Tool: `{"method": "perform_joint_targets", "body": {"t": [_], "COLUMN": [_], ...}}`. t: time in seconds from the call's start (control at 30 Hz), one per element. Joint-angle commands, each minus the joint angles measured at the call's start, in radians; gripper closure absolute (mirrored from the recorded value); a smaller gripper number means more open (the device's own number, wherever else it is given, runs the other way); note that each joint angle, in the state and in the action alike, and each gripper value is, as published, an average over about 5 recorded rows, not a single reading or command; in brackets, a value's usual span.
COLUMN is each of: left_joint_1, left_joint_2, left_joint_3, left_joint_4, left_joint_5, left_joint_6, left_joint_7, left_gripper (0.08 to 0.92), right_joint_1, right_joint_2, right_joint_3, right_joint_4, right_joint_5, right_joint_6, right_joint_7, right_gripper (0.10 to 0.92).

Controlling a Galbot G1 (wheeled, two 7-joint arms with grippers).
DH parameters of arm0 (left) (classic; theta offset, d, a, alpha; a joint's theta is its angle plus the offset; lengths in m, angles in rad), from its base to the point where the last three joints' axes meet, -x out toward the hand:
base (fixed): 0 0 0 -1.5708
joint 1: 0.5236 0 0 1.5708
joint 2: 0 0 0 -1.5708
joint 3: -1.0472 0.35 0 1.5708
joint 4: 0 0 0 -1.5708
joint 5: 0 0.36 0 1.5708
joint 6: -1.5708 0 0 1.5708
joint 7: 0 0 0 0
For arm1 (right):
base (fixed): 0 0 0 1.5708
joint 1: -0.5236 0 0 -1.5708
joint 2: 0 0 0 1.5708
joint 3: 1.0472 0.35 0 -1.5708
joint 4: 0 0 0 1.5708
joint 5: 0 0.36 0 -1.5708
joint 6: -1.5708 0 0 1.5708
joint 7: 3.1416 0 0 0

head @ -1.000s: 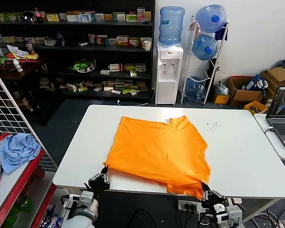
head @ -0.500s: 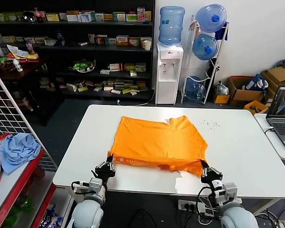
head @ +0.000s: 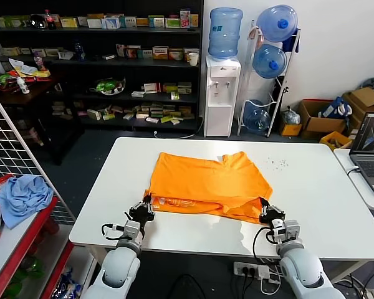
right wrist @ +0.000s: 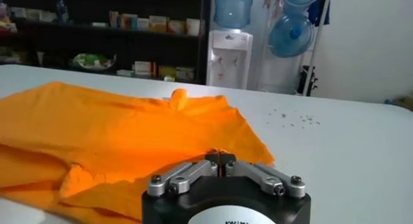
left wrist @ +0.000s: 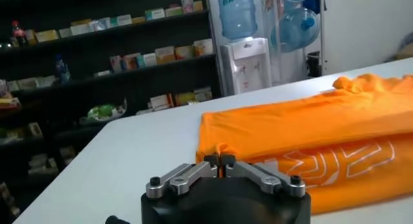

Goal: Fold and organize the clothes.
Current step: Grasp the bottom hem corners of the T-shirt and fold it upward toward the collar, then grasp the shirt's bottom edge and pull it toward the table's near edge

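Note:
The orange T-shirt [head: 206, 177] lies on the white table [head: 324, 205], its near part turned up and over so that white lettering [head: 174, 201] shows along the front fold. My left gripper [head: 144, 203] is shut on the shirt's near left corner. In the left wrist view, the left gripper [left wrist: 219, 159] pinches a thin sliver of orange cloth, with the T-shirt [left wrist: 310, 119] spread beyond it. My right gripper [head: 265, 209] is shut on the near right corner. The right wrist view shows the right gripper [right wrist: 220, 157] closed on the T-shirt [right wrist: 116, 128] edge.
A laptop [head: 373, 156] sits on a second table at the right. A light blue cloth [head: 23, 196] lies on a red shelf by a wire rack at the left. Shelves and a water dispenser [head: 222, 93] stand behind the table.
Both grippers have carried the shirt's near hem from the table's front edge up and farther onto the table, folding the lower part over. The white lettering now shows.

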Motion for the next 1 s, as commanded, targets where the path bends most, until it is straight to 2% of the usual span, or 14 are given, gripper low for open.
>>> {"method": "perform_joint_targets", "body": {"t": [0.03,0.33,0.5,0.6,0.67,0.83,1.0], "left_joint_1": [0.019,0.089,0.084,0.067,0.05,0.018,0.008], "left_joint_2": [0.017,0.043,0.037,0.03,0.026,0.03,0.039], "left_joint_3": [0.005,-0.007,-0.007,-0.005,-0.005,-0.005,-0.007], "left_joint_4": [-0.037,-0.135,-0.118,-0.08,-0.05,-0.002,0.02], "left_joint_5": [-0.05,-0.192,-0.235,-0.248,-0.258,-0.269,-0.271], "left_joint_6": [-0.004,0.062,0.098,0.103,0.106,0.11,0.109], "left_joint_7": [0.008,-0.025,-0.037,-0.039,-0.04,-0.036,-0.031], "left_gripper": [0.73,0.47,0.331,0.247,0.204,0.178,0.204], "right_joint_1": [0.002,-0.159,-0.182,-0.176,-0.171,-0.151,-0.132], "right_joint_2": [0.002,-0.046,-0.057,-0.057,-0.056,-0.054,-0.052], "right_joint_3": [-0.011,0.059,0.096,0.102,0.103,0.094,0.075], "right_joint_4": [0.027,0.236,0.213,0.187,0.17,0.125,0.087], "right_joint_5": [0.024,0.093,0.102,0.101,0.1,0.098,0.092], "right_joint_6": [-0.047,-0.192,-0.184,-0.175,-0.172,-0.162,-0.151], "right_joint_7": [-0.003,0.047,0.043,0.037,0.035,0.028,0.018], "right_gripper": [0.672,0.412,0.269,0.216,0.207,0.211,0.328]}}
